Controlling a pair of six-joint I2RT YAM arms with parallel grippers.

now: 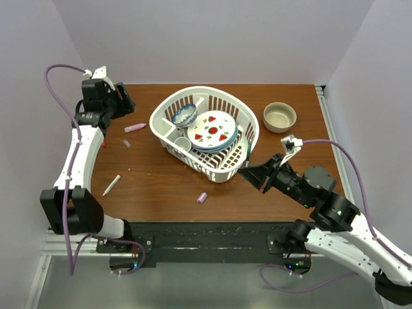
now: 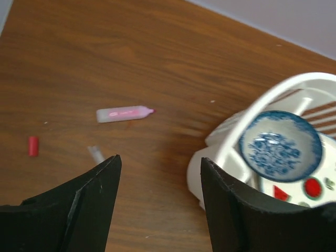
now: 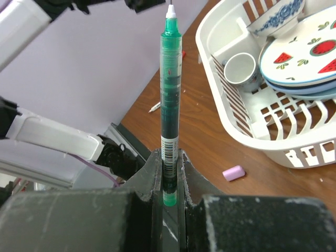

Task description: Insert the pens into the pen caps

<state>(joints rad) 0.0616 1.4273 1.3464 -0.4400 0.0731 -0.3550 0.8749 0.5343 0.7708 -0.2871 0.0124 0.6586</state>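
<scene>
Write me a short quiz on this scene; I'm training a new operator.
1. True or false: the right hand grips a green pen.
2. Where does the pink pen lie? A) in the basket B) on the table C) in the bowl
3. Fill in: the jaws of the left hand stand ____.

Key: 1 true; 2 B; 3 open.
</scene>
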